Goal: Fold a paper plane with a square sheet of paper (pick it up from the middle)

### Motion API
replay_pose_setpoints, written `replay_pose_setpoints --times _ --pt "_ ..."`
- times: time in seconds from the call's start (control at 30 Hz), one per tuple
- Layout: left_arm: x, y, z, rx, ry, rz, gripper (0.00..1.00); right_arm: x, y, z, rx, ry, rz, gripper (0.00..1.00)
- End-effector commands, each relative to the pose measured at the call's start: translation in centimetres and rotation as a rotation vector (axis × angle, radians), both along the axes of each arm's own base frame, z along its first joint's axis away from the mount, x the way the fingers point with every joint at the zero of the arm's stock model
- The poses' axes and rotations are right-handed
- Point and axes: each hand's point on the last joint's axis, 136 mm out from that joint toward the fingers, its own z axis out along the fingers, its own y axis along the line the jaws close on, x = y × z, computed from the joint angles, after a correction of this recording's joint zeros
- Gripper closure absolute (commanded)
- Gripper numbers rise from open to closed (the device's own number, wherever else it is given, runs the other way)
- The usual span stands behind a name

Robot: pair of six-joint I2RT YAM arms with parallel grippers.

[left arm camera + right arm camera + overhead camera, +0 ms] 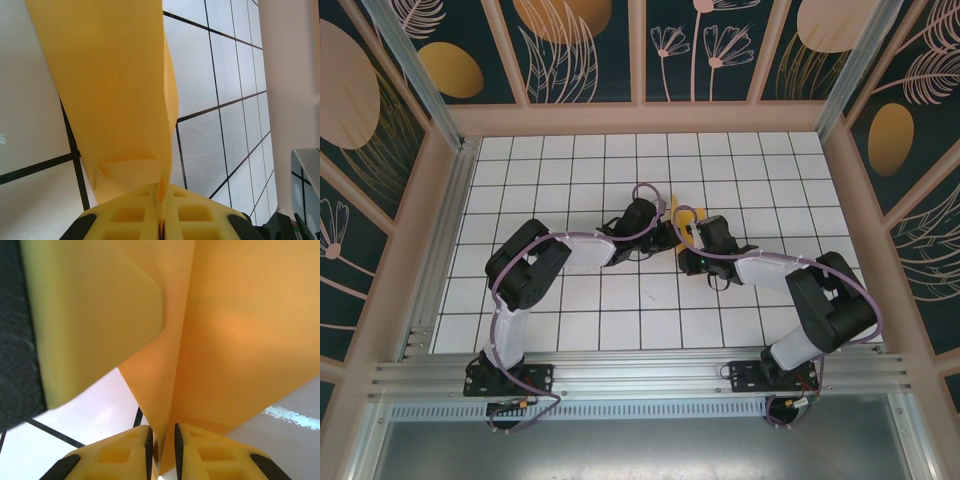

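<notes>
Orange paper plane [115,90] tight in left fingers [130,216], between right fingers [115,456]

L arm [512,325] & R arm [825,300]: black joints, pale lilac links, purple cables [642,188]; yellow gripper pads [130,215], black-edged.

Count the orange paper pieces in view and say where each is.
1. The orange paper is at the table's middle, pinched in the left end effector, its fold running into the right end effector. More could hide beneath the arms.
</notes>
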Motion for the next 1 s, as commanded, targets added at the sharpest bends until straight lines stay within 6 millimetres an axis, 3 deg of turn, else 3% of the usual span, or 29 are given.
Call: replay_pose_setpoints --times 0.0,0.53,0.83,0.97 --pt "0.6 -0.3 0.3 -0.005 -0.004 -0.009 0.89 0.1 0.1 0.7 0.003 0.001 -0.018 0.76" --pt "0.6 -0.3 -1.4 0.060 0.008 -0.038 0.91 0.9 -0.4 1.6 -0.026 -0.007 -0.059 0.74" --pt "0.7 -0.5 -1.8 0.069 0.011 -0.050 0.91 0.8 -1.3 0.2 -0.075 0.018 -0.084 0.89" --pt "0.6 -0.6 -1.9 0.068 0.017 -0.057 0.90 0.8 -1.4 -0.4 -0.093 0.033 -0.083 0.91"
